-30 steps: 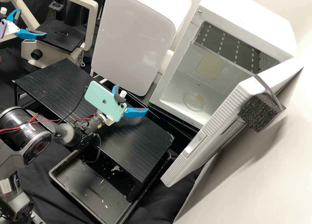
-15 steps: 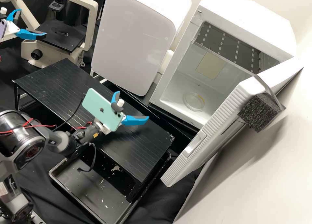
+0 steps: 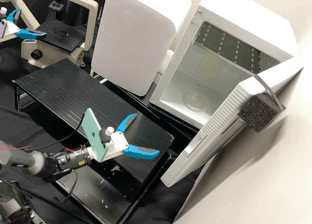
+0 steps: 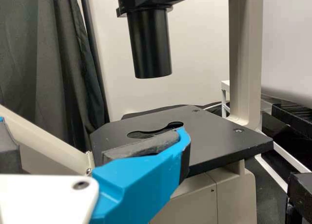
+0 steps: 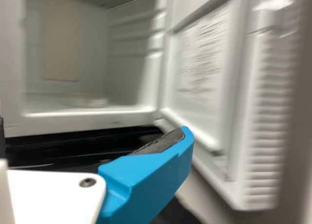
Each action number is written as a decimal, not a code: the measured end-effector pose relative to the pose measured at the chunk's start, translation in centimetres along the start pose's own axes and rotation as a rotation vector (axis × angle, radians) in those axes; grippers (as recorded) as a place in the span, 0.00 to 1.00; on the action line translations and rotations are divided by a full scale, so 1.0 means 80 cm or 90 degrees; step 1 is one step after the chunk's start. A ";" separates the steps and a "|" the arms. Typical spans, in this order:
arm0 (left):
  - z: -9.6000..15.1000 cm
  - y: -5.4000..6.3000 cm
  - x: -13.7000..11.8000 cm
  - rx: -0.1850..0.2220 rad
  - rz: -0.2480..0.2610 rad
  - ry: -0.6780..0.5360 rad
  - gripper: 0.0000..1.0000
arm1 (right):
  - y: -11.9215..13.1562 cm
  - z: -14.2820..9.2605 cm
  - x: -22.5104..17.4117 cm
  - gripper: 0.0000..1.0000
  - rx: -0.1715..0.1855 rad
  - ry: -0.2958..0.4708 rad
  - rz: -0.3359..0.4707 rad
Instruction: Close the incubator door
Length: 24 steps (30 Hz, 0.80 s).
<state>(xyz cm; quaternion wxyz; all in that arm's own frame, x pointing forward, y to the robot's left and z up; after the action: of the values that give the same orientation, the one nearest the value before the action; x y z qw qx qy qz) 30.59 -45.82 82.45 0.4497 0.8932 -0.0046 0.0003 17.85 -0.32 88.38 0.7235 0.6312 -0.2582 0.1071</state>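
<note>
The white incubator [image 3: 182, 84] has its door [image 3: 213, 126] swung wide, with the ribbed edge and recessed handle [image 3: 195, 144] facing the bench. In the high view my right gripper [image 3: 144, 134] is open and empty over the front end of the black platform, apart from the door on its handle side. The right wrist view has my right gripper [image 5: 92, 136] before the incubator opening [image 5: 87, 109], with the door [image 5: 195, 78] beside it. My left gripper [image 3: 32, 23] stands open by the microscope; its own view shows the left gripper [image 4: 97, 143] near the stage [image 4: 214, 136].
A round clear dish [image 3: 194, 101] lies inside the incubator. Black foam [image 3: 260, 112] is fixed to the door top. A second white appliance [image 3: 133, 42] stands beside the incubator, the microscope [image 3: 61, 35] at the far left, a black tray [image 3: 91, 188] under the platform [image 3: 65, 84].
My right gripper has come down and slightly right in the high view, turning as it moved, with its fingers still apart. The incubator door and my left gripper have stayed put.
</note>
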 end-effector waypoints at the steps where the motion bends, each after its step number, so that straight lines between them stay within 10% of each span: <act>1: 0.000 0.000 0.000 0.000 0.000 0.000 1.00 | 0.003 0.002 -0.001 1.00 -0.006 -0.010 0.011; 24: 0.000 0.000 0.000 0.000 0.000 0.000 1.00 | 0.018 0.050 0.043 1.00 -0.049 -0.177 0.093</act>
<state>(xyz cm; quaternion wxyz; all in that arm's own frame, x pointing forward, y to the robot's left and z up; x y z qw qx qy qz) 30.59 -45.82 82.45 0.4497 0.8932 -0.0046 0.0003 19.14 -4.54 91.63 0.6945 0.5916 -0.4049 0.0607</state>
